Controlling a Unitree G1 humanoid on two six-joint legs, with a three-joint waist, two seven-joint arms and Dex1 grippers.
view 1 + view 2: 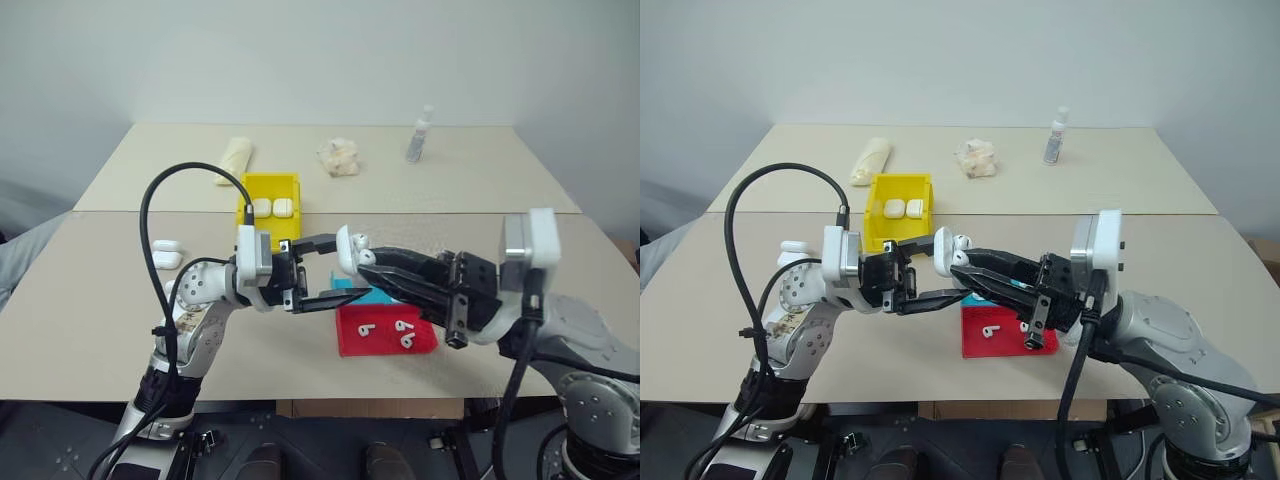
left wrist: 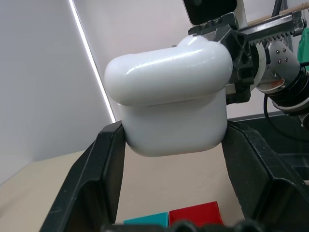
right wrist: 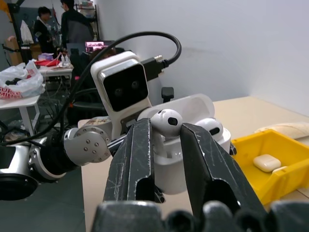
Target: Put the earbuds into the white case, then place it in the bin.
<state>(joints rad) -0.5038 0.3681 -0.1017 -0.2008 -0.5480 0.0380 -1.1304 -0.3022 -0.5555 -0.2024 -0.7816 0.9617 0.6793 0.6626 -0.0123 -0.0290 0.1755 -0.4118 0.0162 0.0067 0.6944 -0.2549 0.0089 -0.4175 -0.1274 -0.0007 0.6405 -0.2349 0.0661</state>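
My left gripper (image 1: 343, 269) is shut on the white case (image 1: 350, 250), holding it above the table with its lid open. From the right, my right gripper (image 3: 166, 133) is shut on one earbud (image 3: 166, 122), which sits right at the case's (image 3: 166, 169) open top. A second white rounded piece (image 3: 210, 128) rests inside the case. In the left wrist view the case (image 2: 171, 116) fills the gap between the fingers (image 2: 99, 174). More earbuds (image 1: 405, 331) lie on the red tray (image 1: 380, 345). The yellow bin (image 1: 270, 188) stands behind, holding two white cases (image 1: 272, 208).
Two more white cases (image 1: 166, 252) lie on the table at the left. A blue tray part (image 1: 356, 294) adjoins the red one. At the far side stand a small bottle (image 1: 419, 135), a crumpled wrapper (image 1: 338, 157) and a rolled cloth (image 1: 235, 158).
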